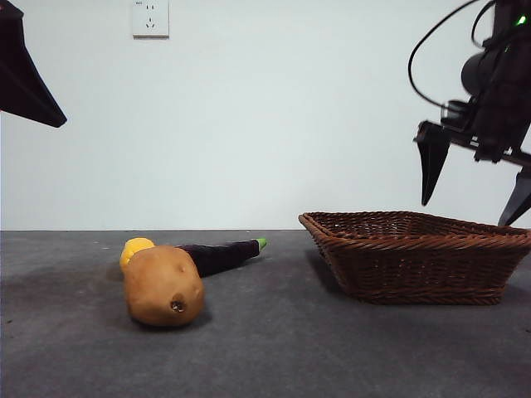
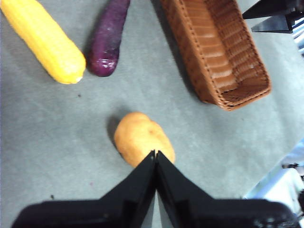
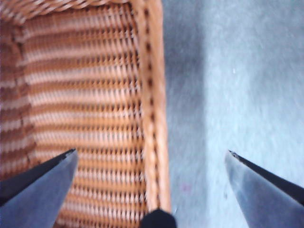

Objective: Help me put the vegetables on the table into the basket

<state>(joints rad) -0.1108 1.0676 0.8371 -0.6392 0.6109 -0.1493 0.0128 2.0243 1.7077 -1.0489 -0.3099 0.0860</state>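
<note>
**Right hand spread wide above basket edge; three vegetables on tabletop**

Right hand (image 1: 475,200): jaws far apart, empty, touching nothing. It hangs above the basket (image 1: 419,257), straddling one braided long rim, one jaw over the woven floor, the other over bare tabletop (image 1: 274,348).

Left hand (image 2: 156,156): jaws pressed together, tips meeting, nothing between them. It hovers high above the tabletop, to the left of the potato (image 1: 163,285).

Potato: tan-brown, one dark eye facing the front camera, lying on the tabletop apart from the basket. Behind it lie the dark-purple eggplant (image 1: 217,256), green tip toward the basket, and a yellow-orange ridged piece (image 1: 135,248). Basket interior appears empty where visible.
</note>
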